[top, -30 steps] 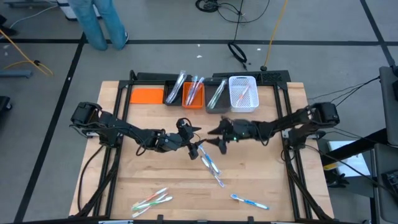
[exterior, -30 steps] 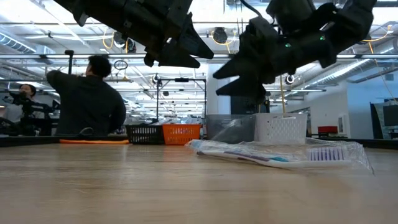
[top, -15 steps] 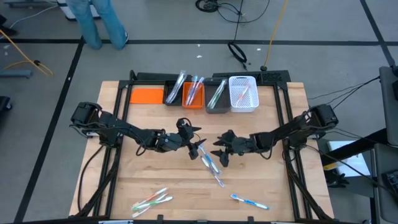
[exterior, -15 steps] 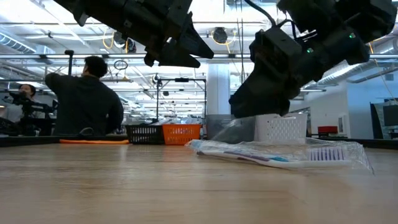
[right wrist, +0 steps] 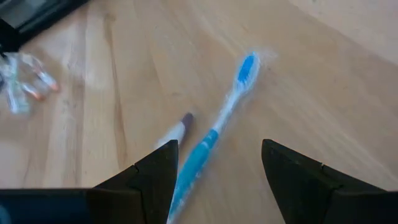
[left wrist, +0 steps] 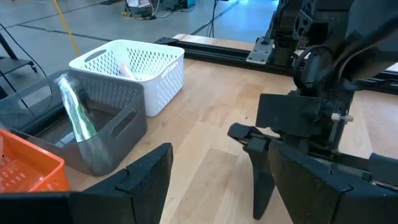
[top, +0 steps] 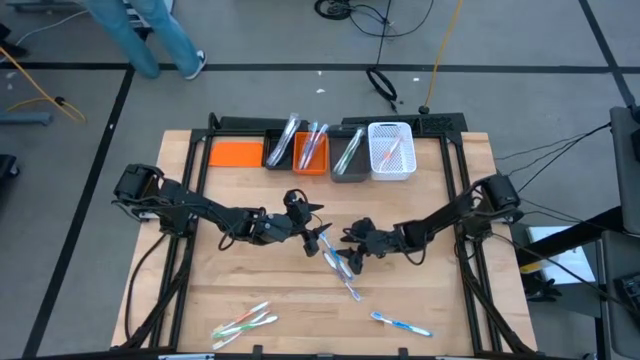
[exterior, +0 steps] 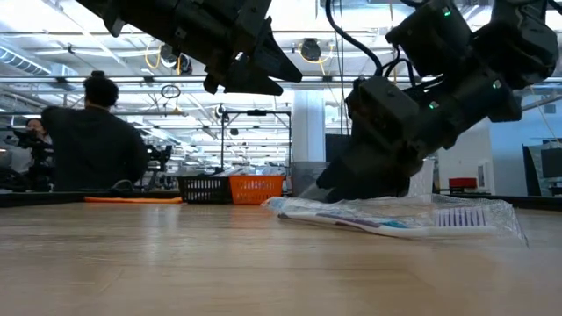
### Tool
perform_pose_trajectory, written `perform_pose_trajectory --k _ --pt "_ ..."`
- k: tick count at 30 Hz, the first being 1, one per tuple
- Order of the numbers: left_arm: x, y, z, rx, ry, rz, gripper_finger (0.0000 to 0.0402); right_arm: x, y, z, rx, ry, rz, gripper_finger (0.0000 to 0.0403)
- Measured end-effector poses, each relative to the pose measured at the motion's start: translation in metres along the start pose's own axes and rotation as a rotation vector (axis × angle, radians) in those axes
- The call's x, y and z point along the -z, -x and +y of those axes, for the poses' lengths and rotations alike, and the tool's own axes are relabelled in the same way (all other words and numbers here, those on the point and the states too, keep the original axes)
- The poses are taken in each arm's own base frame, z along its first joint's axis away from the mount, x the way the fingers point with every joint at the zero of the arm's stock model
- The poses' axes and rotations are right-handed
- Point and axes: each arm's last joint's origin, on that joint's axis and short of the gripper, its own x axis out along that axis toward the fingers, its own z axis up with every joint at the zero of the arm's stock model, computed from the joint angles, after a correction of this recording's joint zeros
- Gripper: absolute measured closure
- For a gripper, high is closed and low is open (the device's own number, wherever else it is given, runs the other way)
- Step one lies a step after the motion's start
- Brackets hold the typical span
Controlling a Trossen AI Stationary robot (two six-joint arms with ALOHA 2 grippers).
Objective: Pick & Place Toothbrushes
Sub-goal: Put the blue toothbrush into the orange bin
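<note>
Blurred blue toothbrush (right wrist: 214, 127), handle cut off between the fingers (right wrist: 149, 180)

Table centre, seen from above. We find the right gripper (top: 352, 256) low over the wrapped toothbrushes (top: 340, 264), fingers spread, with the left gripper (top: 312, 238) just beside it; the gap between them is narrow. Behind, we see the white basket (top: 391, 150), grey bin (top: 348, 158) and orange bin (top: 310, 152) closing the far edge. We note bare wood to the front, save loose toothbrushes (top: 245, 321) and a blue one (top: 400, 323).
</note>
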Motion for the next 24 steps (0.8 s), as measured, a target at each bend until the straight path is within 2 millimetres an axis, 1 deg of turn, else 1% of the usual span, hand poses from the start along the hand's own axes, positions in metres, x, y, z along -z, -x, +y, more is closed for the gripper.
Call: perform_pose_trajectory --k 5,13,20,24 --pt "0.0 0.0 0.0 0.0 -0.001 0.0 0.0133 0.007 -0.006 -0.003 0.0 -0.036 0.008 0.018" --pt "0.0 0.0 0.0 0.0 -0.004 0.0 0.0133 0.01 -0.017 0.001 -0.009 -0.031 0.022 0.0215" --pt "0.0 0.0 0.0 -0.001 -0.01 0.004 0.0133 0.011 -0.021 0.002 -0.023 -0.027 0.037 0.0257" --pt "0.0 0.0 0.0 -0.001 -0.011 0.004 0.0133 0.011 -0.021 0.002 -0.028 -0.027 0.045 0.0298"
